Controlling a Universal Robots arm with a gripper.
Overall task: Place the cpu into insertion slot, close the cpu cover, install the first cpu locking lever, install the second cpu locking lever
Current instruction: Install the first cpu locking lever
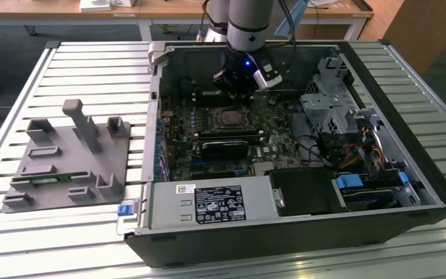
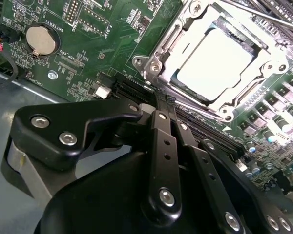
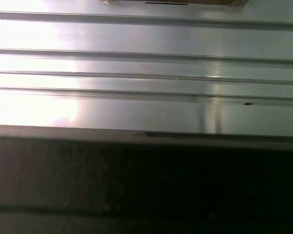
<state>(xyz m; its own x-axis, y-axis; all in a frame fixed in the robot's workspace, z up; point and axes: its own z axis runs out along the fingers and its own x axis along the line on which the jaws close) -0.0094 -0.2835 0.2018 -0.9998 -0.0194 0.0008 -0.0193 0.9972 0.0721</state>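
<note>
Nearest the lens in the second wrist view are the gripper's black links and screw heads. They converge to the gripper tip, which looks clenched with nothing between its fingers. The tip hangs over a long black connector on the green motherboard, just beside one corner of the insertion slot. Whether it touches the board cannot be told. The cpu lies flat in the insertion slot, with its pale metal top facing up and glaring in the light. It is somewhat oblong, with one pair of sides longer. The cpu cover lies down around it, and the chip shows through its window. A thin metal lever runs along the far side of the cpu cover; whether it is latched cannot be told. A round coin battery sits well apart from the insertion slot.

In the first wrist view a dark blurred band lies closest, and beyond it is the bright slatted table.

In the exterior view the open computer case is nearest, lying on its side on the table. The arm reaches down into it, with the gripper just above the board beside the cpu. The cpu's edges run parallel to the case walls. A black card lies just beside the slot on the near side. A grey fixture stands outside the case, on the exterior view's left.
</note>
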